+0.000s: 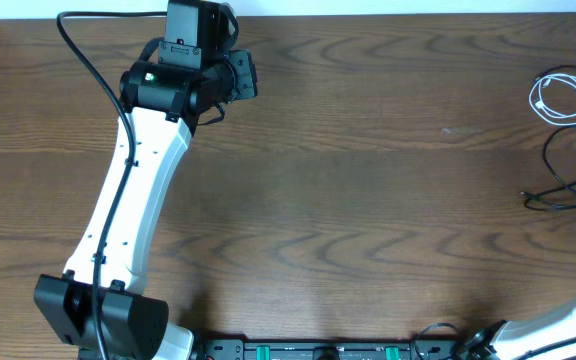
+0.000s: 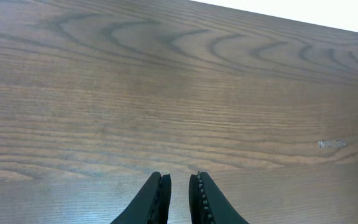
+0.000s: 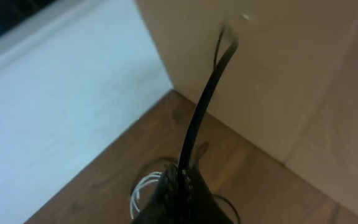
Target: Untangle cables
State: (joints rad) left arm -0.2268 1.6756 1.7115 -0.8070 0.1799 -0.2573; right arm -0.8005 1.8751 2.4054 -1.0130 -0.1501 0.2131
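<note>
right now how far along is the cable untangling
Looks done: the white cable lies coiled on its own, apart from the black cable in the overhead view. In hand: the right jaws are shut on a black strand, seen from the right wrist. Left to do: the black cable is a loose snarl, and the left jaws, barely apart and empty, hang over bare tabletop far from it.

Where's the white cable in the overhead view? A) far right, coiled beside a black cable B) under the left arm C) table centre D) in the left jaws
A: the white cable lies coiled at the far right, next to the black cable.
</note>
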